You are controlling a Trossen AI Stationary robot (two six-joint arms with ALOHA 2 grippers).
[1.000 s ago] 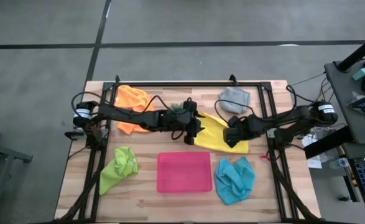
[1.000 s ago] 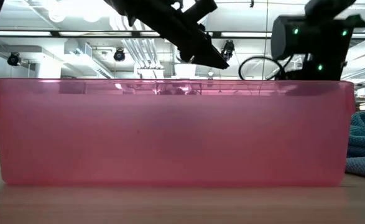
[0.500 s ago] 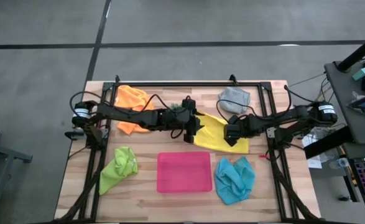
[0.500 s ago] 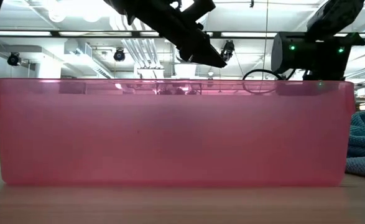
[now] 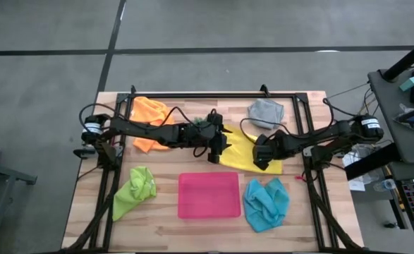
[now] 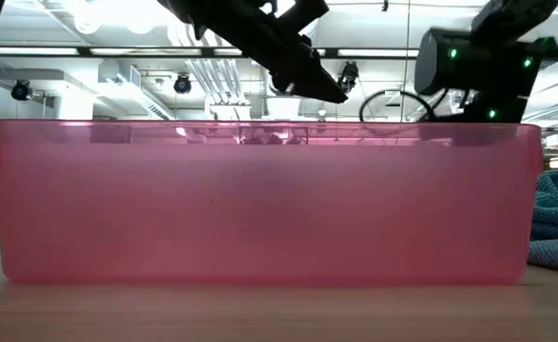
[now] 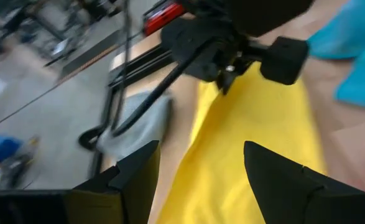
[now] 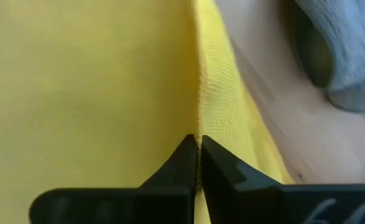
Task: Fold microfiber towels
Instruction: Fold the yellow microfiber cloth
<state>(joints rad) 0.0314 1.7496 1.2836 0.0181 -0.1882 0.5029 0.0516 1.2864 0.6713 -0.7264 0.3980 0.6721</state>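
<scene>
Right wrist view — right gripper [image 8: 198, 163] pinched shut on yellow towel [image 8: 95, 87] edge; left gripper [image 7: 198, 171] part open

Yellow towel [image 5: 243, 149] lies flat mid-table; four others crumpled around.

Even overhead light, left wrist seemingly motion-blurred
</scene>
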